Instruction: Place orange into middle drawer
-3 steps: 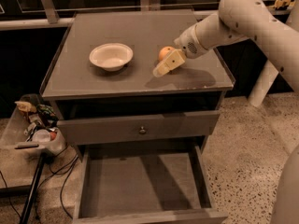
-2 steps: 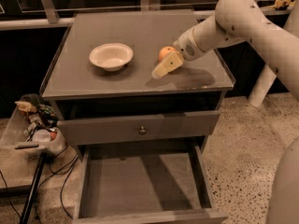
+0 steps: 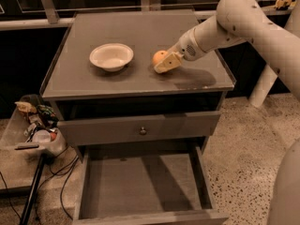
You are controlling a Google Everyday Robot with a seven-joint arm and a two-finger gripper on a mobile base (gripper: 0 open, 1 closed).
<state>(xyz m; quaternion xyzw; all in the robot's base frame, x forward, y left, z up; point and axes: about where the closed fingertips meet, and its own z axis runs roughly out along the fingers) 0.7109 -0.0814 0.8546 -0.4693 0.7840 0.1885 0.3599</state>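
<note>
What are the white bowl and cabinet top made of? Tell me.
The white bowl: likely ceramic or plastic, plain matte white. The cabinet top: grey laminate or painted wood, going by its faint sheen. The end effector is beside the orange on it.

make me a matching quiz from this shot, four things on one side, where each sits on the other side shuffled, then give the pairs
Things:
1. orange
2. white bowl
3. middle drawer
4. tool

Places:
a. pulled open, lowest in view
b. left part of the cabinet top
c. against the orange, on its right in the camera view
d. on the cabinet top, right of the bowl

Pairs: 1-d, 2-b, 3-a, 4-c
</note>
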